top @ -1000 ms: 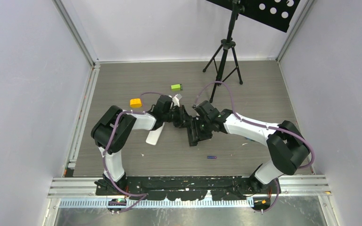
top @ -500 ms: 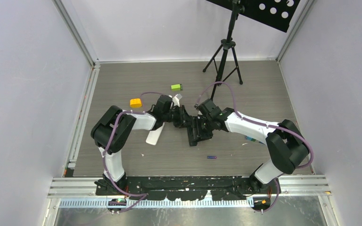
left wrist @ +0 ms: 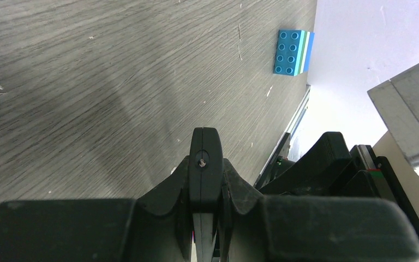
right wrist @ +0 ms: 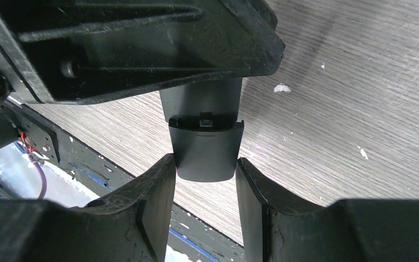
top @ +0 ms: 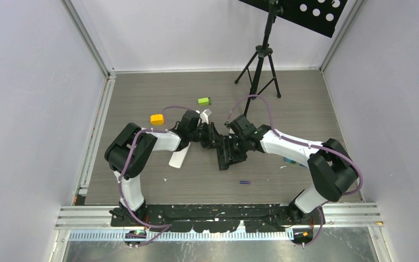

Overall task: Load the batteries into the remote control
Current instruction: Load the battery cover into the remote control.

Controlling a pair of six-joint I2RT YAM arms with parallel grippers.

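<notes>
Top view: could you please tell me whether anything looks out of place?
A blue-purple battery lies alone on the table, nearer the front edge than the black remote held by the right hand; it looks stray.

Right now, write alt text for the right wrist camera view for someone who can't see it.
Two black fingers of the right gripper close on either side of the end of a black remote control, over a grey wood-grain table. A large black housing fills the top of the picture, hiding the rest of the remote.

Place: robot lab cell | white panel walls (top: pixel 27 109) | tripod stand (top: pixel 259 68)
</notes>
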